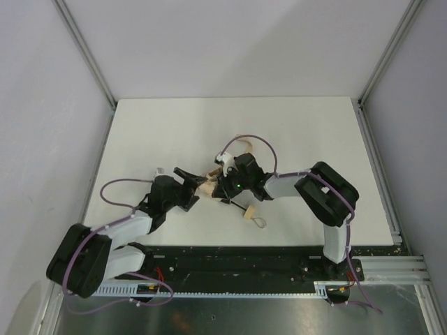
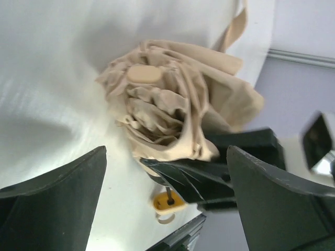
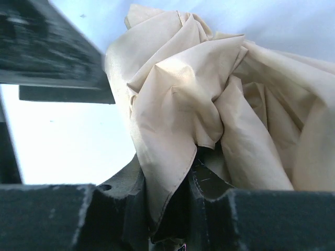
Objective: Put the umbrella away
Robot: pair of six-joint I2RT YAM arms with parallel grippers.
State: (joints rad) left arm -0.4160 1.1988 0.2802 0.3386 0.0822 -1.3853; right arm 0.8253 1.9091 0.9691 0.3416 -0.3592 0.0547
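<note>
The umbrella (image 1: 209, 184) is a crumpled beige-tan bundle at the middle of the white table (image 1: 140, 132). Its thin black shaft runs to the pale wooden handle (image 1: 249, 213) with a cord loop. My right gripper (image 1: 222, 184) is shut on a fold of the fabric; in the right wrist view the cloth (image 3: 209, 104) is pinched between its jaws (image 3: 168, 175). My left gripper (image 1: 193, 183) stands open just left of the bundle, its fingers (image 2: 52, 204) wide apart with the umbrella (image 2: 172, 99) beyond them, not touching. The handle (image 2: 168, 203) shows below.
A tan strap (image 2: 235, 26) trails from the bundle toward the back. The right gripper's black finger (image 2: 209, 175) lies between my left fingers. White walls stand on three sides and a black rail (image 1: 237, 262) runs along the near edge.
</note>
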